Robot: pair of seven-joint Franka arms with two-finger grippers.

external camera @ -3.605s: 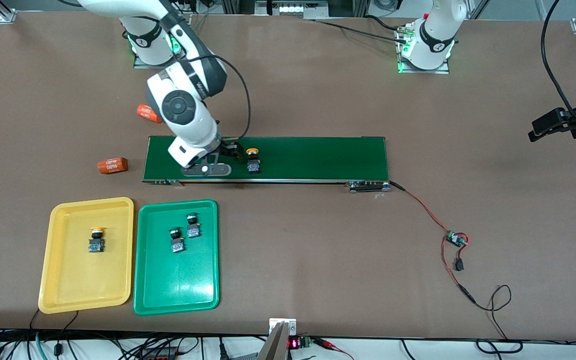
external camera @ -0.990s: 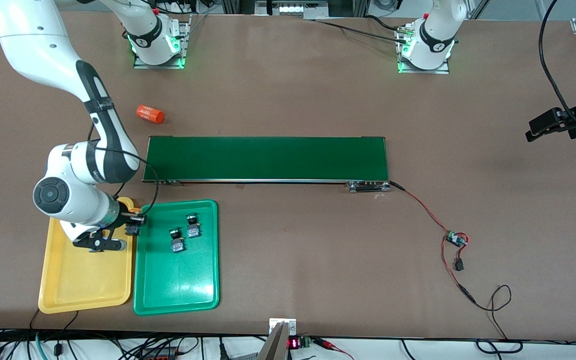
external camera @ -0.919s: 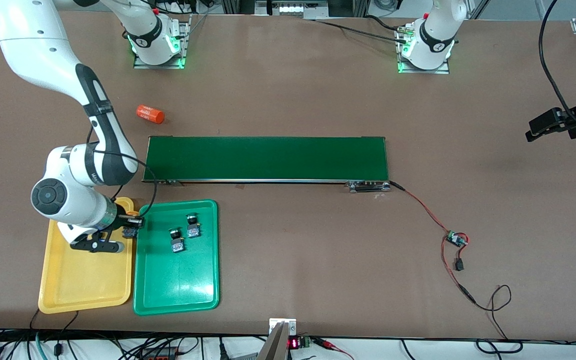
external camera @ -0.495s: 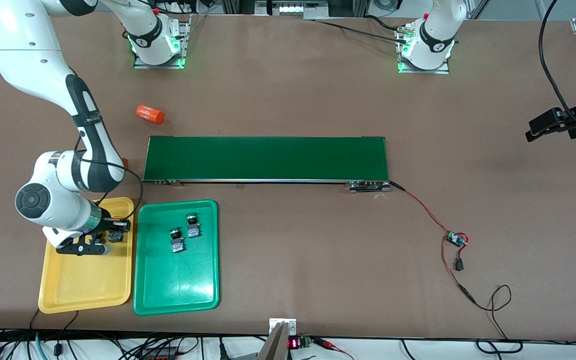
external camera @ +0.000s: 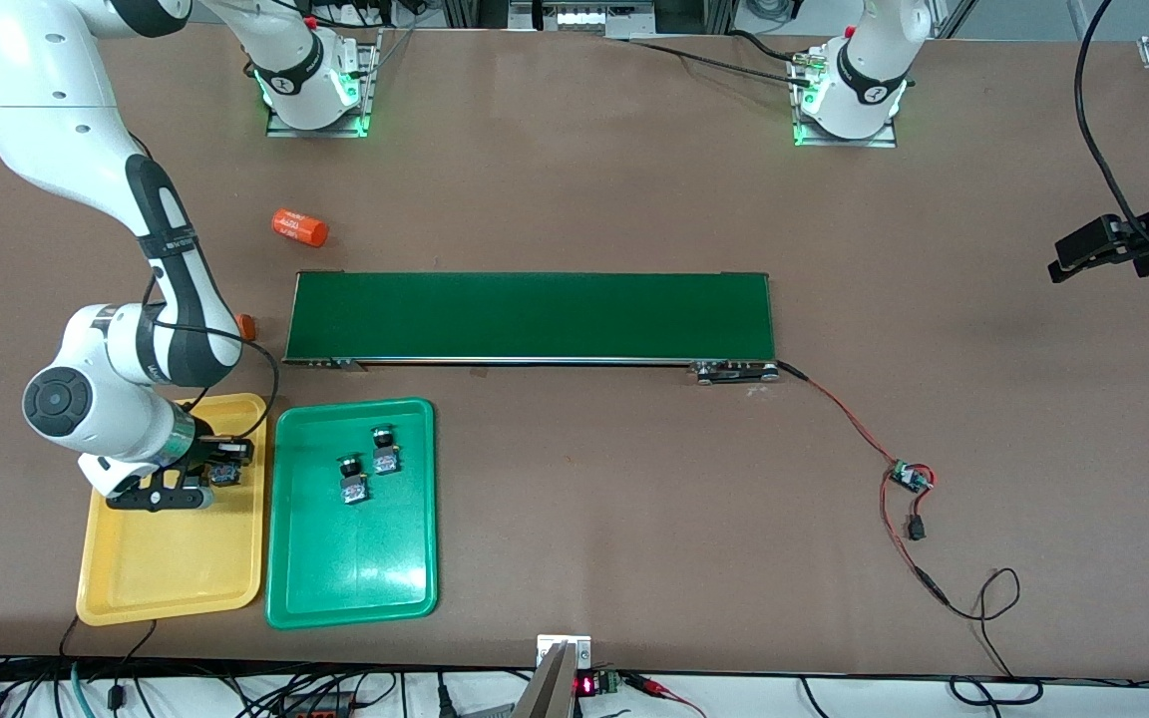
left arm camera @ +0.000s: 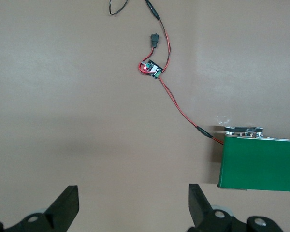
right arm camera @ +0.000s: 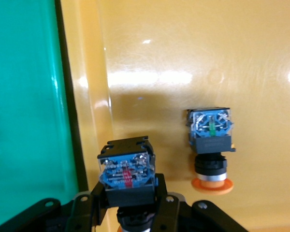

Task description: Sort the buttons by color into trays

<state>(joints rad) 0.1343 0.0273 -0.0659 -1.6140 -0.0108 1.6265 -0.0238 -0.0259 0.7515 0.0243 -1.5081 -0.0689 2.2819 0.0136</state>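
Sorting is looking nearly finished: two green-capped buttons (external camera: 367,466) are lying in the green tray (external camera: 405,598) at the lower left of the front view, and one yellow-capped button (right arm camera: 210,145) is already resting in the yellow tray (external camera: 166,578) just beside it. The right gripper (external camera: 218,467) is hovering over the yellow tray's upper part with its fingers closed narrowly on the last button (right arm camera: 125,171), whose blue-and-black body is pointing at the wrist camera, so only the release seems to be left. The left gripper (external camera: 1093,249) is waiting at the right edge of the front view, over bare table, with its fingers (left arm camera: 67,205) spread wide and empty. A brown tabletop is filling the picture, with a long dark-green conveyor belt (external camera: 535,316) across the middle, red wiring running to a small circuit board (external camera: 909,477) at the lower right, an orange cylinder (external camera: 298,227) at the upper left, and cables along the bottom edge.
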